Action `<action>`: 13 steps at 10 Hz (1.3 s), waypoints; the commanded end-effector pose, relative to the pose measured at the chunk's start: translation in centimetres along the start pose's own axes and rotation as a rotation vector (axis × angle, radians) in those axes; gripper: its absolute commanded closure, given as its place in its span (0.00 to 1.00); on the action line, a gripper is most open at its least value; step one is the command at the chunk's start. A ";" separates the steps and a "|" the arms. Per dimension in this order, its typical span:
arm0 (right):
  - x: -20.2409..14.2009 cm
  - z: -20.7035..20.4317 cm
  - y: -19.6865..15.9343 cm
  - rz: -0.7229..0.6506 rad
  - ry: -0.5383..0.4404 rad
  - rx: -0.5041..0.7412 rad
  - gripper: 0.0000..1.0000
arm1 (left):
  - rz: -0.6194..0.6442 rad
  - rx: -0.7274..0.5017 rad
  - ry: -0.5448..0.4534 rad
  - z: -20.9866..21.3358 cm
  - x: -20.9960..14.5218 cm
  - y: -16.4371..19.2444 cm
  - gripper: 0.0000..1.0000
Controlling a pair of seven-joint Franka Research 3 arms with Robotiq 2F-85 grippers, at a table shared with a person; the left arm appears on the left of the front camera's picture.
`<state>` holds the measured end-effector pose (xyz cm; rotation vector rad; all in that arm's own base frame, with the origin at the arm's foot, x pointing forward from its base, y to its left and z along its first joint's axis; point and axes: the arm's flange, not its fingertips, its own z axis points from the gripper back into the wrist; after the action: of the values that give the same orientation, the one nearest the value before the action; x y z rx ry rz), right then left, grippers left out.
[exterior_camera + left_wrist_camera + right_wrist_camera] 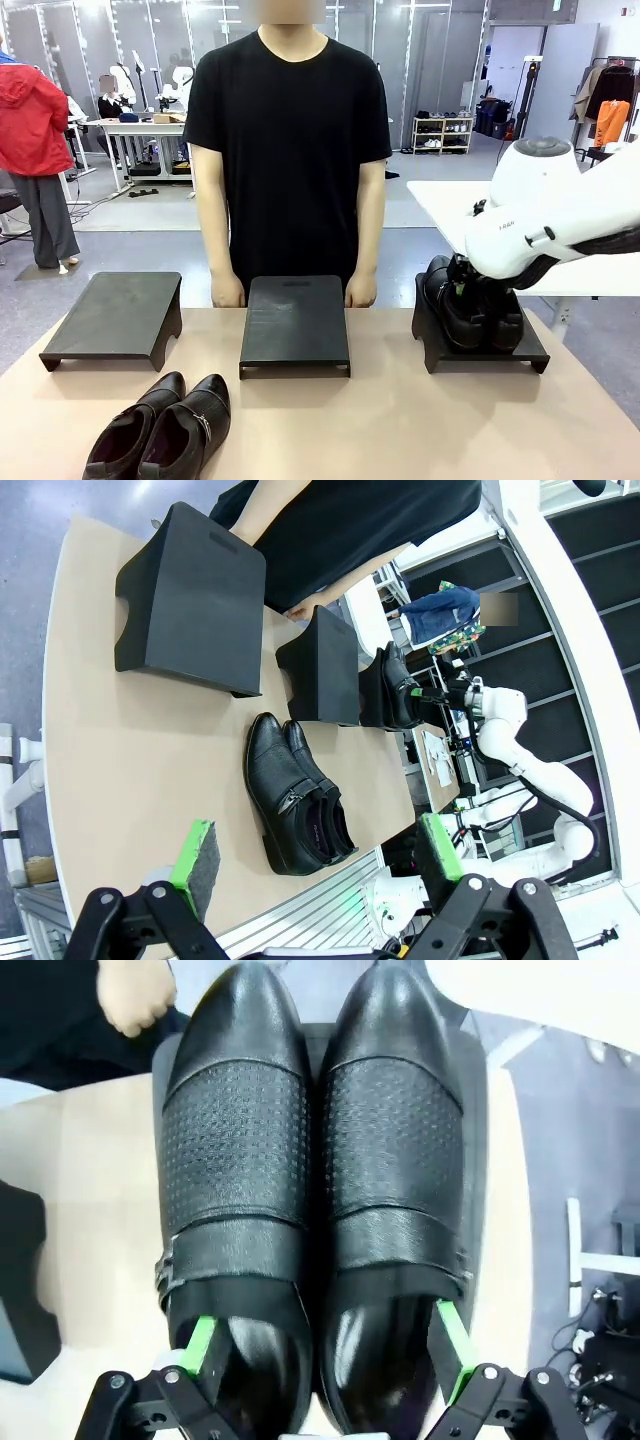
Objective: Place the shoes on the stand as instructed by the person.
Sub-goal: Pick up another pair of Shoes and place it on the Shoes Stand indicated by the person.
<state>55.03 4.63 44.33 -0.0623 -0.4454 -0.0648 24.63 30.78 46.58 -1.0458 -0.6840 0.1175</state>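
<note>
A pair of glossy black strapped leather shoes is set on the rightmost flat black stand, straddled by the right gripper, jaws spread wide, and partly hidden by the white arm. The left gripper is likewise held wide.

You are in a large open robotics lab or test hall, not a home. A grey hard floor runs back to tall glass-panelled partitions. A white worktable stands with cables trailing beside it. A low shelf rack holds footwear. A clothes rail carries hanging garments. A white robot arm reaches over your tan table.
</note>
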 end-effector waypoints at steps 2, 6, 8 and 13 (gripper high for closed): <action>-1.3 6.5 -3.5 0.004 0.061 0.085 0.00 | -0.004 -0.005 0.002 0.1 0.0 0.0 0.00; -5.0 11.7 -11.2 -0.069 0.165 0.466 0.00 | -0.004 -0.005 0.002 0.1 0.0 0.0 0.00; -7.4 12.7 -16.7 -0.164 0.195 0.677 0.00 | -0.004 -0.005 0.002 0.1 0.0 0.0 0.00; -17.0 9.9 -30.0 -0.306 0.334 1.158 0.00 | -0.004 -0.005 0.002 0.1 0.0 0.0 0.00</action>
<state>32.71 -21.29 48.49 1.0620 -0.1376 -0.1337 24.66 30.77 46.51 -1.0461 -0.6821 0.1185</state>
